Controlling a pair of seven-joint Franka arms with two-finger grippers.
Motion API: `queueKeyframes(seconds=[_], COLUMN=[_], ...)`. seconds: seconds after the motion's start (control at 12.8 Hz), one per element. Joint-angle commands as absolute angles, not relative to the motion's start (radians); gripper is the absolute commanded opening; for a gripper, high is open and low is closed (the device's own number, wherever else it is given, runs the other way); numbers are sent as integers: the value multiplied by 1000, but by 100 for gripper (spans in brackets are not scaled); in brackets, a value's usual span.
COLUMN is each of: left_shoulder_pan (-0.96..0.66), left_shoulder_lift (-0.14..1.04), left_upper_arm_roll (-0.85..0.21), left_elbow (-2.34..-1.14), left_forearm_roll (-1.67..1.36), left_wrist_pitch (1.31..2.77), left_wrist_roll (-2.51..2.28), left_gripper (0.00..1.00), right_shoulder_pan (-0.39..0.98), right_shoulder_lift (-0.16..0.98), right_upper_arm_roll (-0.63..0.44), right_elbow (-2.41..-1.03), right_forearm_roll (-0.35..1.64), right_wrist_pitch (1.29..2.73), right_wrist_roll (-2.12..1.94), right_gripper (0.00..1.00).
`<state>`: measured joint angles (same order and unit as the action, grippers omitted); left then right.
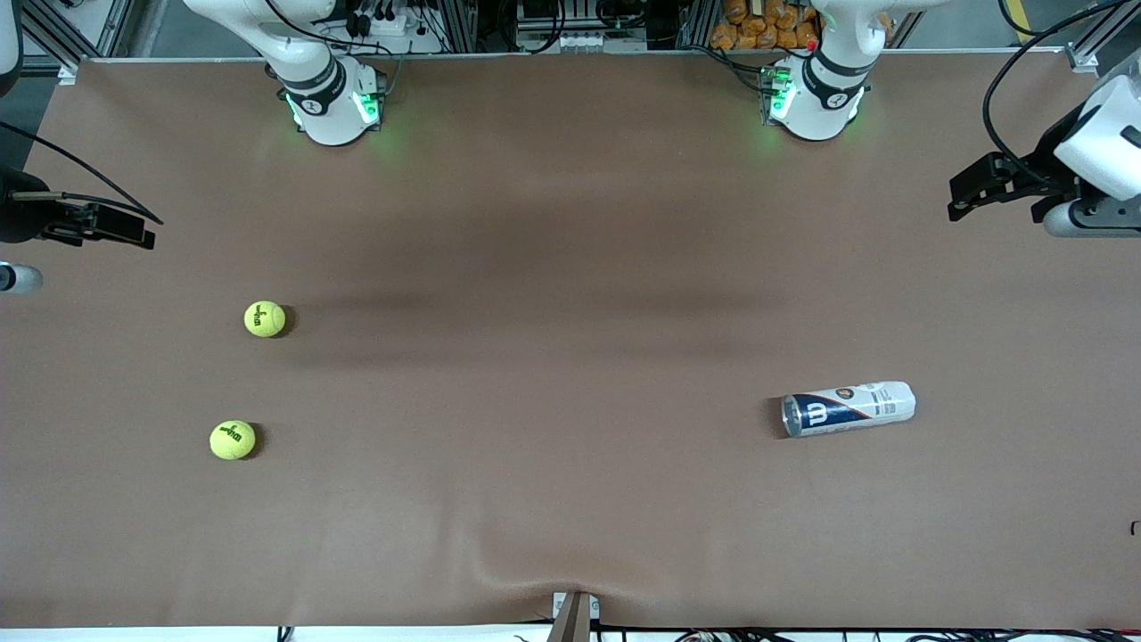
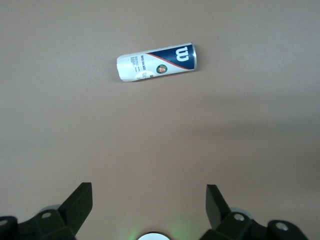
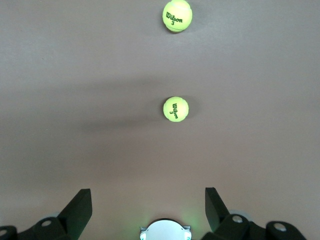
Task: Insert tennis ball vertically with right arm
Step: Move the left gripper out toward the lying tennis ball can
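Lying near the desk's [image 1: 570,499] front edge toward the right arm's end, one tennis ball [image 1: 233,440]; a second tennis ball [image 1: 265,318] sits farther back. A ball can [image 1: 848,408] lies flat toward the left arm's end. Both arms wait: right gripper [image 3: 148,210] and left gripper [image 2: 149,205] spread, empty, over opposite side edges.

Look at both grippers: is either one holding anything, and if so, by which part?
Nothing is held. The right gripper has open fingers above the two tennis balls; the left gripper is open above the can lying on its side.
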<state>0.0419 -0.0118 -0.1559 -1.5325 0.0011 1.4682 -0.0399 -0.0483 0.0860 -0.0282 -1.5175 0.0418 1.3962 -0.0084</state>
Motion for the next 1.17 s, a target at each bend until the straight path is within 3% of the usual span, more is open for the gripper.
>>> queueKeyframes(seconds=[0.0, 0.47, 0.78, 1.09], left_shoulder_pan=[41, 38, 29, -12], left_shoulder_lift=[-6, -8, 41, 81], left_upper_arm_roll=[-166, -176, -230, -331], left_elbow=[-1505, -1525, -1546, -1693], left_forearm_roll=[23, 20, 29, 202], left_wrist_pitch=[1448, 1443, 1445, 1532], left_wrist_roll=[49, 69, 69, 69], left_gripper=[100, 100, 100, 100], right_shoulder_pan=[-61, -77, -103, -72], right_shoulder_lift=[69, 20, -27, -46], right_upper_arm_roll=[-23, -28, -23, 8], right_elbow=[-1519, -1535, -1523, -1528], right_forearm_roll=[83, 86, 69, -2], right_wrist_pitch=[1352, 1319, 1379, 1460], right_wrist_roll=[-12, -5, -18, 50], right_gripper=[100, 100, 100, 100])
